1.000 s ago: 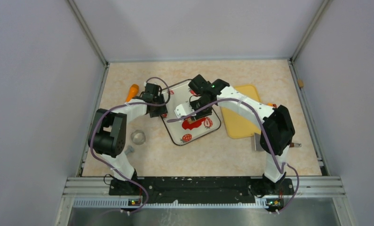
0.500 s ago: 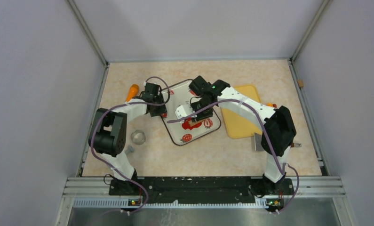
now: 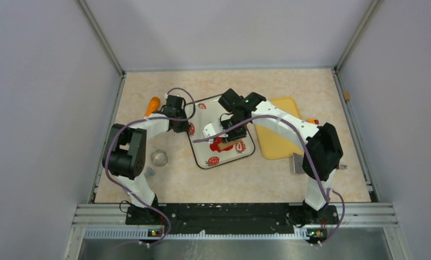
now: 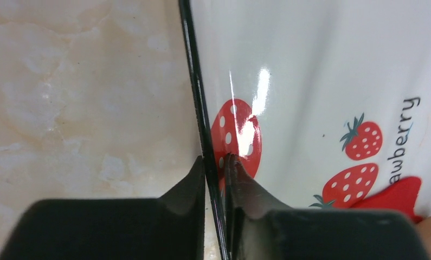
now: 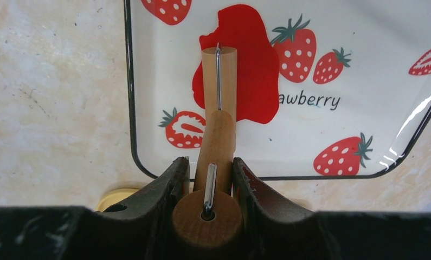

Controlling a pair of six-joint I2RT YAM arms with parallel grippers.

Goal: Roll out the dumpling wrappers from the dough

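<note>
Ahead of R hand (image 5: 210, 165) pinching roller (image 5: 228, 86), dough (image 5: 253, 65) under its tip; L hand (image 4: 216, 160) pinches tray (image 4: 310, 65)

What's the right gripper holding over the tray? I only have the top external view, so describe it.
Observer: The right gripper is shut on the handle of a wooden roller, as the right wrist view shows.
Operator: Tell me where the roller's barrel sits.
Observer: It lies over the dough, a flattened red blob with a ragged edge on the tray.
Operator: Now report the left gripper.
Observer: The left gripper pinches the tray's black rim, with one finger outside and one inside.
</note>
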